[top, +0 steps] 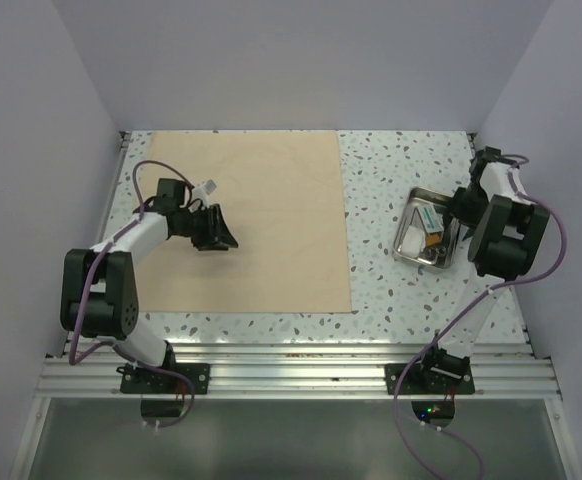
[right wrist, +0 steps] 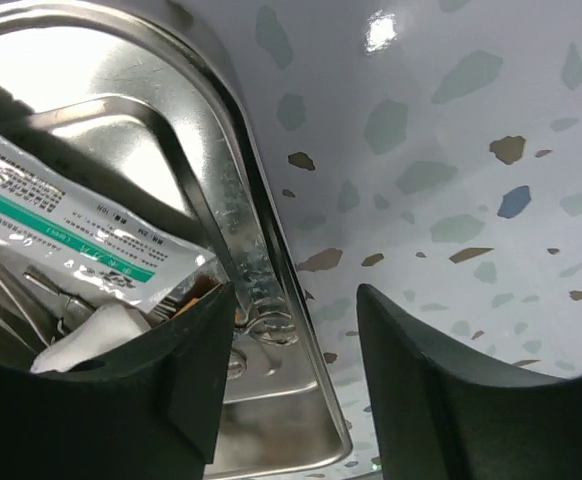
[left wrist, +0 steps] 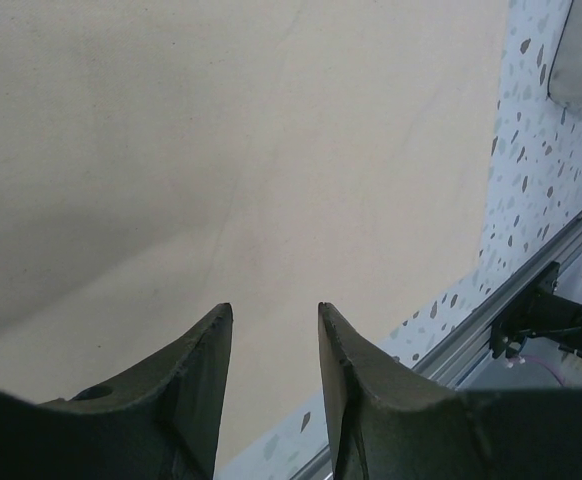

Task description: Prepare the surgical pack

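Tray: the small shiny rectangular steel tray (top: 414, 248) sits on the speckled white counter (top: 391, 160). It is right of the big tan paper-like square sheet (top: 261, 220) and apart from it.

Contents, from the right wrist view:
- a clear packet with a green stripe and print (right wrist: 71, 225), lying slantwise across the tray
- a white gauze wad (right wrist: 83, 335) at its lower edge
- thin metal parts (right wrist: 31, 290) underneath, possibly the scissors; cannot confirm

Right claw (right wrist: 296, 295): straddles the tray's rim, one finger inside and one over bare counter. The jaws are well apart, not pinched on the rim, holding nothing. Judgement: positioned to nip the rim and shift the tray toward the sheet.

Sheet: flat and bare.

Left claw (left wrist: 274, 310): hangs low over the sheet, jaws partly apart and empty, probably ready to steady the paper.
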`<state>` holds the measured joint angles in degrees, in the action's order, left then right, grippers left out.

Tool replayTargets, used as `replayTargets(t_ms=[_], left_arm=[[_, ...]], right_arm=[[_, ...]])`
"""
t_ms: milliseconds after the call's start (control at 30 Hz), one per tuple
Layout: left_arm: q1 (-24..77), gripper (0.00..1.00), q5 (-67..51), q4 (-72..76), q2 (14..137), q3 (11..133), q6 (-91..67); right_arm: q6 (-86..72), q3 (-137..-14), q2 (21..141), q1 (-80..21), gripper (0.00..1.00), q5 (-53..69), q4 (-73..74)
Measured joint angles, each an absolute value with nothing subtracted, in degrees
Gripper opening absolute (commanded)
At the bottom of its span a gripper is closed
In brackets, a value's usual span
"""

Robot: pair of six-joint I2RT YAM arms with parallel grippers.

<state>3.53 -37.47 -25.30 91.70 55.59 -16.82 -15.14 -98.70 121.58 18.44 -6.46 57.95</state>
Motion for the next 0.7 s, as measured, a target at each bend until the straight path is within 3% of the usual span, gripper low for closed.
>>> replayTargets(t_ms=[233, 267, 367, 700], left_arm=[[3.07, 0.43, -34.13, -26.22, 87.96, 55.59, -16.84], [2.98, 0.43, -33.87, -26.26, 87.48, 55.59, -16.84], [2.79, 0.43, -33.1, -26.61, 87.0, 55.64, -16.84], [2.42, 0.43, -29.74, -28.1, 86.35, 55.92, -17.32]], right_arm=[[-16.53, -96.12, 123.59, 18.44, 0.26, -4.89, 55.09], [-16.73, -96.03, 123.76, 18.44, 0.16, -4.56, 54.85], [-17.1, -95.79, 123.92, 18.44, 0.0, -3.84, 54.74], [-24.12, -97.89, 122.85, 17.45, 0.0, -2.09, 57.08]])
